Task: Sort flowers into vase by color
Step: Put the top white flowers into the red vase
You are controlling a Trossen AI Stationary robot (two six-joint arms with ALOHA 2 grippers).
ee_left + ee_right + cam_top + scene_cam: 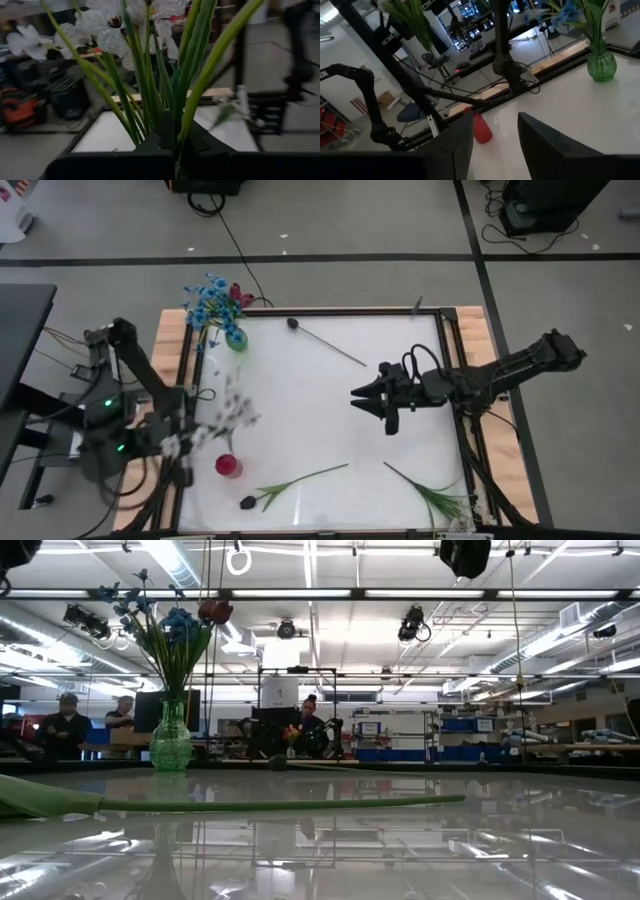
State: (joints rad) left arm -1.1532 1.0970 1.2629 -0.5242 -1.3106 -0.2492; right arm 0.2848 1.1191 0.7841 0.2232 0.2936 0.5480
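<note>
White tabletop [320,410] carries the left gripper [175,150] clamped on a bunch of white flowers [225,420] above the red vase [228,466] at the near-left, the right gripper [372,402] parted empty mid-table; blooms could miss its narrow mouth.

Dark jointed arms, black cables
</note>
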